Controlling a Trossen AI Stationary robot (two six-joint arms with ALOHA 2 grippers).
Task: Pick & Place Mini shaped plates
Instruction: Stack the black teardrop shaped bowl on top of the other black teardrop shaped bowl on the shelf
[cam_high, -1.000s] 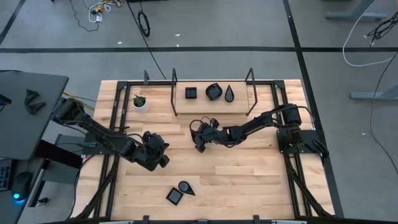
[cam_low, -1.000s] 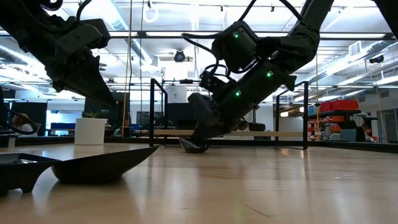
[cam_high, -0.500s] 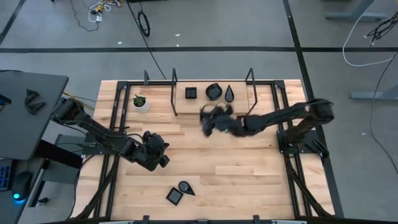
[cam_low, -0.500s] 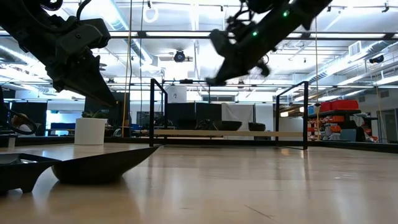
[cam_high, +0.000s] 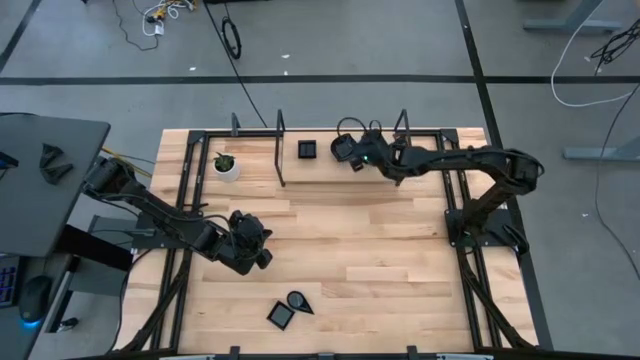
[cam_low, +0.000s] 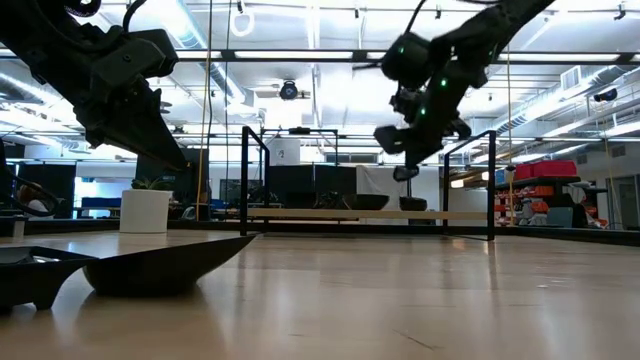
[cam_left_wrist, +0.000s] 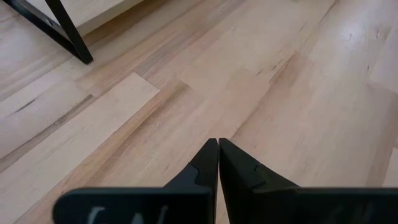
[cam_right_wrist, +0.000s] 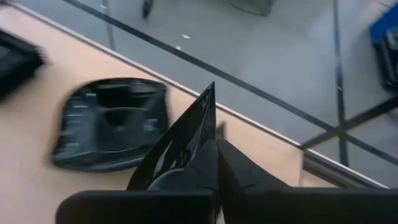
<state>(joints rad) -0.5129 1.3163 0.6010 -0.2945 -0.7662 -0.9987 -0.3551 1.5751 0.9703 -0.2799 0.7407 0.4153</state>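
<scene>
My right gripper (cam_high: 356, 160) hovers over the back row of the table, shut on a glossy black pointed mini plate (cam_right_wrist: 186, 143) that sticks up between its fingers. Just beside it on the wood lie a rounded plate (cam_high: 343, 147) (cam_right_wrist: 109, 121) and a square plate (cam_high: 307, 149) (cam_right_wrist: 15, 59). In the low view the right gripper (cam_low: 403, 165) hangs above the far shelf. Near the front edge rest a square plate (cam_high: 281, 315) and a teardrop plate (cam_high: 298, 300) (cam_low: 165, 265). My left gripper (cam_high: 252, 252) (cam_left_wrist: 218, 142) waits shut and empty over bare wood at centre left.
A white pot with a green plant (cam_high: 226, 165) (cam_low: 146, 210) stands at the back left. Black frame posts (cam_high: 280, 150) (cam_high: 403, 150) flank the back row, and dark rails run along both table sides. Bare wooden boards (cam_high: 380, 260) span the middle.
The right gripper lifted a plate from the table's middle, then swung it up and back to the far row. The left arm stayed still.
</scene>
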